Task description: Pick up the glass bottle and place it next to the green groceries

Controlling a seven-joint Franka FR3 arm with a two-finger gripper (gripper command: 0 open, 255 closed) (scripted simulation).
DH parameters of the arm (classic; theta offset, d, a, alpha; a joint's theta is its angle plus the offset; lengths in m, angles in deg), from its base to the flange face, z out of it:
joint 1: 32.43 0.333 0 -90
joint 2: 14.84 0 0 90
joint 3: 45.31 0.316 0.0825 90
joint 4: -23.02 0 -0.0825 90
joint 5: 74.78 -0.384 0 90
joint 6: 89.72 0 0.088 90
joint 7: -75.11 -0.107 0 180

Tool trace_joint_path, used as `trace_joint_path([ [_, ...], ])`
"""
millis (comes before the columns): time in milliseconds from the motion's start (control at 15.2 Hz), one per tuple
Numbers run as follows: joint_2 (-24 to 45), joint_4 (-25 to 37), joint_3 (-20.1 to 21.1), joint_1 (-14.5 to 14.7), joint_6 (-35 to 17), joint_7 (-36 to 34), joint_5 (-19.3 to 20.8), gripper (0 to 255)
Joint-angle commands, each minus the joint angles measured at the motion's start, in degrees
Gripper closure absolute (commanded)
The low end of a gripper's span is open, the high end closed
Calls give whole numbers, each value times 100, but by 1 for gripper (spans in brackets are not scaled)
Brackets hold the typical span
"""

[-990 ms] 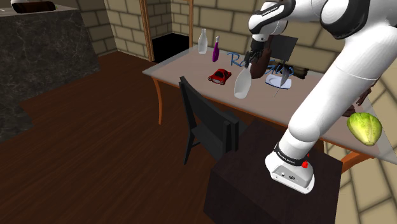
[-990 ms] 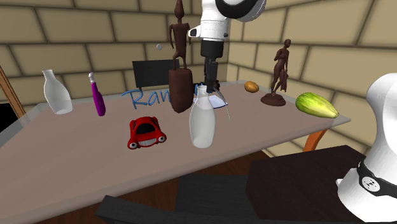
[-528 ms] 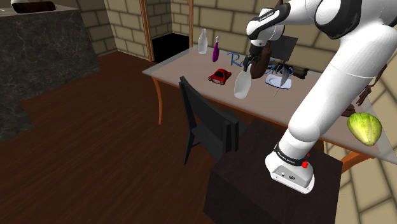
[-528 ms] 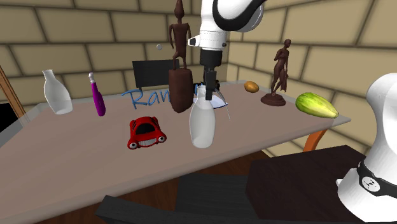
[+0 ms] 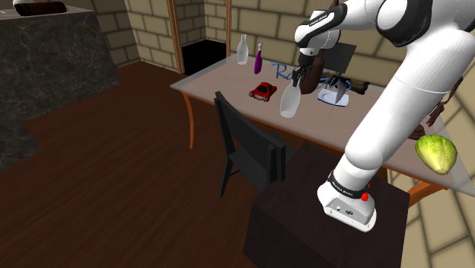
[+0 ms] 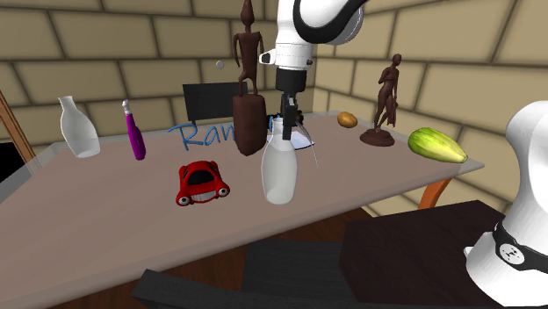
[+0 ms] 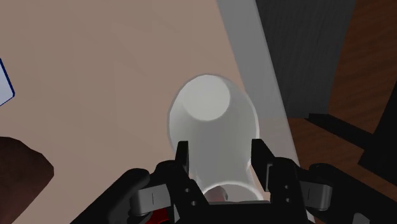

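Observation:
A pale, see-through glass bottle (image 6: 280, 171) stands upright on the table (image 6: 105, 197), near its front edge. My black gripper (image 6: 283, 120) comes down from above and is shut on the bottle's neck. In the wrist view the bottle (image 7: 213, 124) widens away from the hand, and both fingers (image 7: 182, 158) press against its narrow neck, with my gripper (image 7: 221, 158) around it. From the shoulder view, the bottle (image 5: 289, 101) sits under the gripper (image 5: 296, 76). The green vegetable (image 6: 436, 145) lies at the table's far end (image 5: 435, 152), well away from the bottle.
A red toy car (image 6: 202, 182), a purple bottle (image 6: 135, 133), a second clear bottle (image 6: 77, 128), a tall brown figure (image 6: 248, 88), a dark statuette (image 6: 384, 101) and a small brown fruit (image 6: 348, 119) share the table. A black chair (image 5: 247, 148) stands at its front.
The hand has come down a little onto the bottle's neck and the fingers have shut on it. The bottle has not moved.

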State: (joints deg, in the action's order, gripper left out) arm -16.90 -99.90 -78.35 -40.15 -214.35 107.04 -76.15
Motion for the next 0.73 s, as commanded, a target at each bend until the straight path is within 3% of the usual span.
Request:
trace_joint_path([
  [0, 1, -2, 0, 0, 0, 0, 0, 255],
  [396, 2, -1, 0, 0, -1, 1, 0, 255],
  [660, -132, 188, 17, 5, 300, -73, 91, 255],
])
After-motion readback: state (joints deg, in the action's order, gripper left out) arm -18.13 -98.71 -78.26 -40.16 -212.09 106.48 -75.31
